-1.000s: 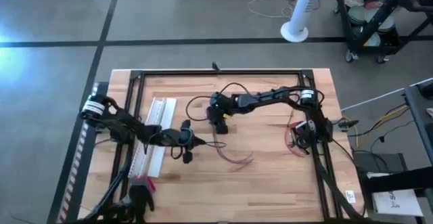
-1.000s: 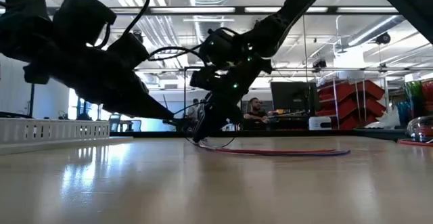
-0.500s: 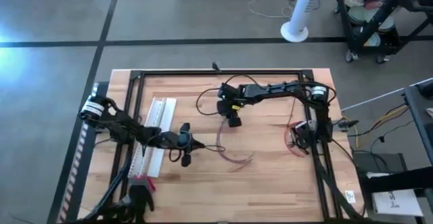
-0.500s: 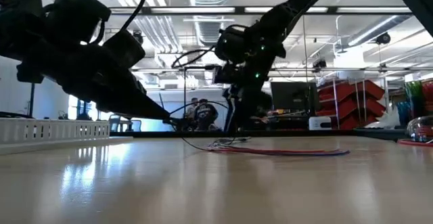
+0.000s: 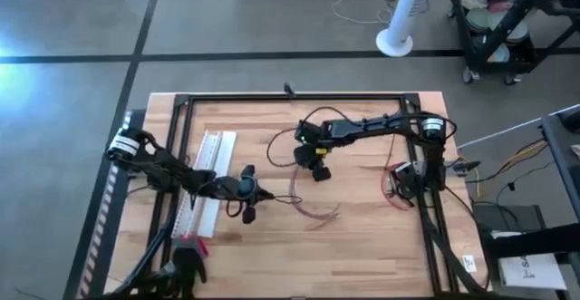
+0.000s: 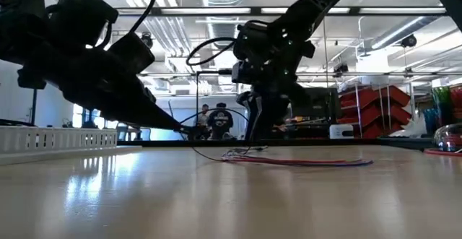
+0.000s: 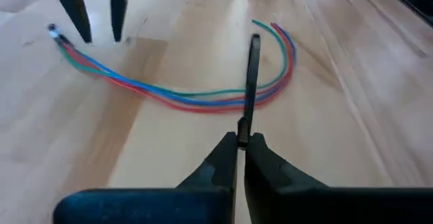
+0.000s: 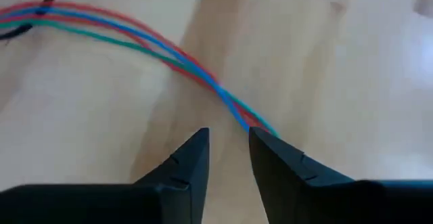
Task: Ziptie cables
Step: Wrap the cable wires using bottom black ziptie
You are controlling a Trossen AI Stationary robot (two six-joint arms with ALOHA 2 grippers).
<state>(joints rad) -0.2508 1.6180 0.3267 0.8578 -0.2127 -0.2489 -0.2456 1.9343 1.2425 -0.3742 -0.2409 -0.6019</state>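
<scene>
your left gripper (image 7: 242, 141) is pinched tight on a thin black zip tie (image 7: 252, 75), which stands up from between the fingertips toward the top of the left wrist frame and crosses the cables (image 7: 196, 99). in the high view it sits left of centre (image 5: 251, 194), just beside the white flat strip (image 5: 207, 179).

your right gripper (image 8: 228, 143) has its fingers only a narrow gap apart, holding nothing, right over one end of the cables (image 8: 169, 51). in the high view it hangs near the middle (image 5: 319, 169).

the cables (image 5: 311, 211) lie flat on the wooden table (image 5: 362, 237), just below centre, in a shallow arc running mostly left to right, both ends curling toward the frame's top.
</scene>
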